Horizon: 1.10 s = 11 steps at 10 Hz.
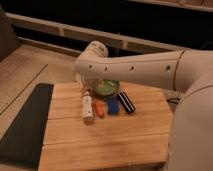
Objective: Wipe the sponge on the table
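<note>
The table (105,145) is a light wooden top of wide planks. A blue sponge (113,105) lies on its far half, between a small orange object (100,109) and a black block (126,102). My white arm reaches in from the right, and its round wrist sits above the table's far left corner. The gripper (82,86) hangs below that wrist, high above the table, behind a white bottle (87,106) and left of the sponge. It is not touching the sponge.
A green bowl (107,88) stands behind the sponge, partly covered by the arm. A dark grey mat (25,125) lies along the table's left side. A bench edge and dark wall run behind the table.
</note>
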Available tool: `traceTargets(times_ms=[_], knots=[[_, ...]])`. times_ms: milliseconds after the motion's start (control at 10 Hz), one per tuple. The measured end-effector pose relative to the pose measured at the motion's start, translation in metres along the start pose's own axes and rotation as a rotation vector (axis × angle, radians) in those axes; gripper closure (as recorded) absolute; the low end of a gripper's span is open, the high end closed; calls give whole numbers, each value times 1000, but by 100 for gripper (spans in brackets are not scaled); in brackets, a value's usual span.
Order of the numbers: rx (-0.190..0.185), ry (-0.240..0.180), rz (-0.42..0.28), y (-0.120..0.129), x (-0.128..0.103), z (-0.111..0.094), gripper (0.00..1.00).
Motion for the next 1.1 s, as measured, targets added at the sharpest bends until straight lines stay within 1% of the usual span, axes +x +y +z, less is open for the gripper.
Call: traceTargets(times_ms=[100,200,300,400,500,600,700,800,900,1100], knots=[[37,52,2,-20,12,17,35],[66,97,4,-40,20,36,35],[86,119,2,-59,22,55,35],[88,110,-5,-68,15,65,35],[77,90,-22,-75,3,77,35],[55,77,-40,-74,-5,87,35],[25,80,-53,-70,-8,96,35],[9,83,-59,-68,-9,102,35],[2,84,-62,-67,-9,104,35],[2,85,-62,-67,-9,104,35]])
